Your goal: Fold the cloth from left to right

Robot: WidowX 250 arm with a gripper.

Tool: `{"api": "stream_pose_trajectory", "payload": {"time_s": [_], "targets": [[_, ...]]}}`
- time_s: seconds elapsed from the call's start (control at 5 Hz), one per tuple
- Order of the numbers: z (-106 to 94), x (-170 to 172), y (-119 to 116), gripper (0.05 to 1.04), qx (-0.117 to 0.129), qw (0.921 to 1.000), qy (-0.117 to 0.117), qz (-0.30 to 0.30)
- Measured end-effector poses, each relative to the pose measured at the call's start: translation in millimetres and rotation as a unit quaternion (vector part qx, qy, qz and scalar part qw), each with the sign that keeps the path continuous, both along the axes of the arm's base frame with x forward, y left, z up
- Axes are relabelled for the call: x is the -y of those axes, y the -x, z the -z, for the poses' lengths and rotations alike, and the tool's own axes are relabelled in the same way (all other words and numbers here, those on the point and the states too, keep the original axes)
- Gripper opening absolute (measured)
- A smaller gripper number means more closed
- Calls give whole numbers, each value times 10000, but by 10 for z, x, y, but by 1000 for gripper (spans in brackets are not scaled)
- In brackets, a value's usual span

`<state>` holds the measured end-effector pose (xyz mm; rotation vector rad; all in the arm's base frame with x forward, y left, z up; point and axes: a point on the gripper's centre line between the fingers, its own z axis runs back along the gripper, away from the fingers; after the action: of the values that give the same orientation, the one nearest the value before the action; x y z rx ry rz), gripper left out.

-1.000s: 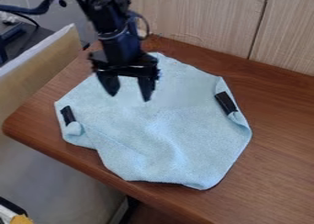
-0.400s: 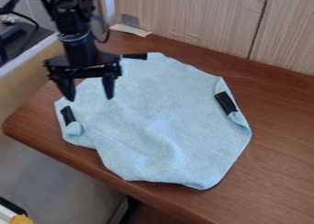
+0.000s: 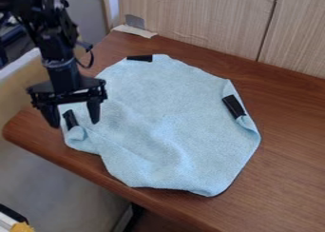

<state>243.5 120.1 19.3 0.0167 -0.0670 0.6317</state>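
Lower and nearer the view's left edge than a moment ago, the black two-finger gripper (image 3: 74, 123) hangs with its fingers spread wide, one on each side of the small black tab (image 3: 69, 117) at the left of the light-blue fabric cloth (image 3: 171, 112). Spread out and rumpled, the cloth lies on a reddish-brown wooden table (image 3: 292, 178), with a pale wood-grain panel (image 3: 196, 12) behind and a torn whitish strip (image 3: 134, 31) at the table's far corner.
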Motion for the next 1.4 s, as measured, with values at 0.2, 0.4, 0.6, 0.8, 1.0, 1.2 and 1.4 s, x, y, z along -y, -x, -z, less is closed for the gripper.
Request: {"api": "stream_pose_trajectory", "payload": {"time_s": [0.2,0.4,0.6,0.8,1.0,1.2,1.4], "targets": [[172,-18,29,999,-190,9998,8,-47],[229,-46,-18,963,-259,9995,-165,-7],[236,-36,-21,690,-175,9996,-211,-23],[219,-7,-42,397,-101,9998,-149,-36],[155,26,-76,201,49,10000,-64,-18],[52,65,-97,108,173,9998,24,55],[-154,142,-144,94,482,9984,195,200]]}}
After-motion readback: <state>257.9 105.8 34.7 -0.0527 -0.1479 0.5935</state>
